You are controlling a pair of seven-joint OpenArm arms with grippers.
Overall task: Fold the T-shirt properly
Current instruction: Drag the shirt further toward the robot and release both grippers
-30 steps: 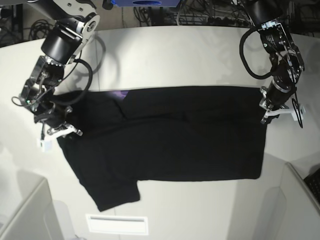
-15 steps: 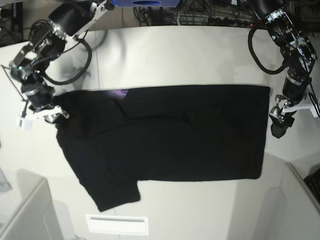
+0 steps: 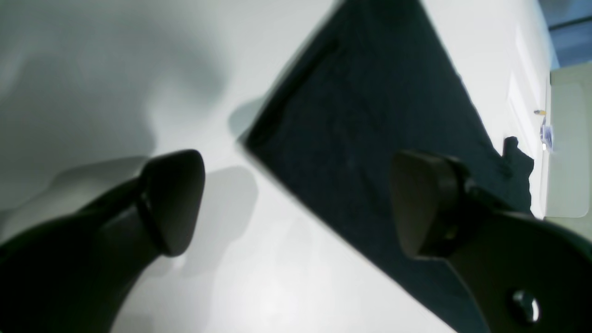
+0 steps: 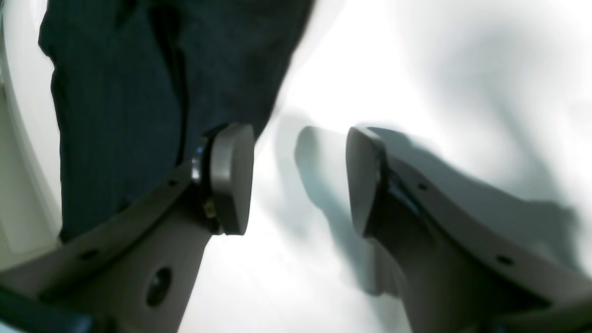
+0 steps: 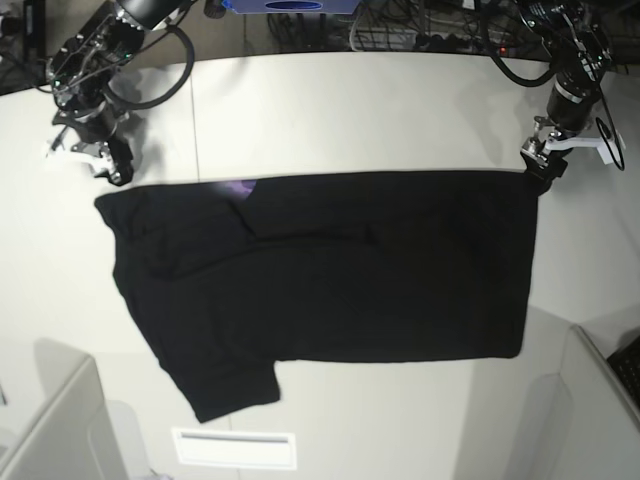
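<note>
The black T-shirt (image 5: 340, 270) lies flat on the white table (image 5: 350, 110), with one sleeve (image 5: 225, 385) pointing to the front left and a purple patch (image 5: 237, 186) at its far edge. My left gripper (image 5: 543, 172) is open just above the shirt's far right corner. In the left wrist view, that corner (image 3: 259, 138) lies between the spread fingers of the left gripper (image 3: 296, 203). My right gripper (image 5: 112, 168) is open just beyond the shirt's far left corner. In the right wrist view it (image 4: 298, 180) hangs over bare table, with the cloth (image 4: 138, 92) beside one finger (image 4: 231, 180).
Cables and a blue box (image 5: 290, 5) lie beyond the table's far edge. Grey panels stand at the front left (image 5: 60, 430) and front right (image 5: 600, 400). A white label (image 5: 235, 448) sits at the front edge.
Both grippers have moved from the shirt's side edges toward the far side of the table, to the shirt's far corners. The far left corner of the shirt now lies flatter.
</note>
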